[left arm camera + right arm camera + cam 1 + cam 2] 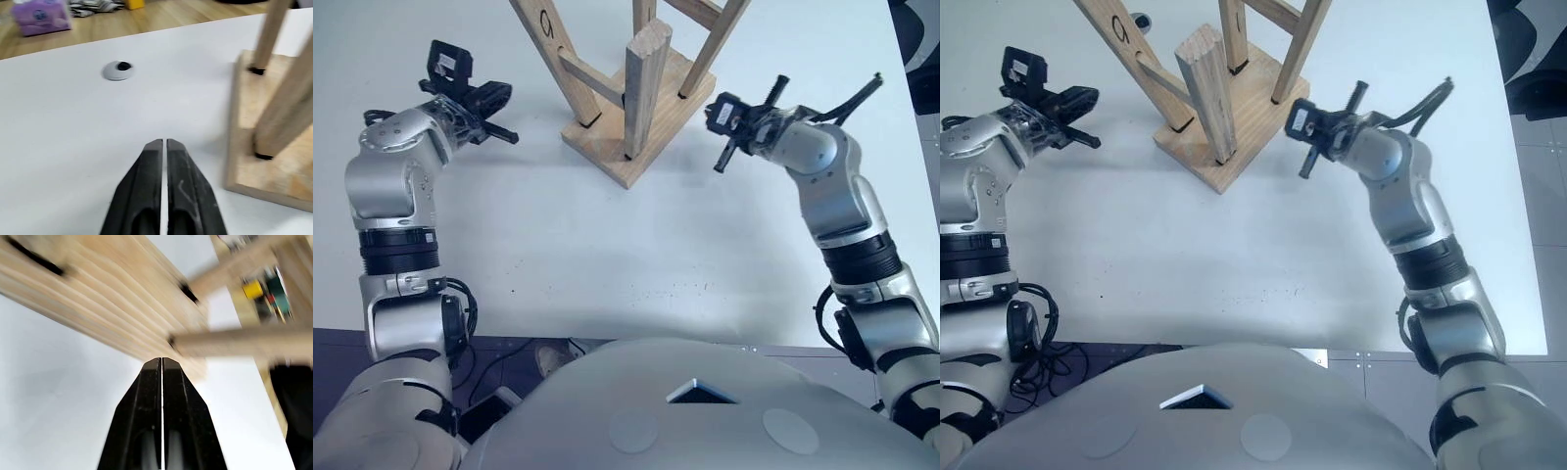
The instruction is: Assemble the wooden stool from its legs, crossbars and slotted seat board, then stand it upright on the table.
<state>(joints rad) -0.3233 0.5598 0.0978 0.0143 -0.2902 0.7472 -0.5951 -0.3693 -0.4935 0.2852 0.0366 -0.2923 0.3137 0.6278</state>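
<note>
Stool [644, 90] stands inverted on the white surface [607, 255], near its far edge. The seat board [607, 157] lies flat and the legs point up, with crossbars joining them. The left gripper [162, 143] hovers over the surface to the stool's left, apart from the board; its jaws are pressed together and hold nothing. The right gripper [162, 361] hangs just beside the board's right corner without touching; its jaws are likewise closed and empty. A round grey cable port [117, 70] sits in the surface beyond the left gripper.
</note>
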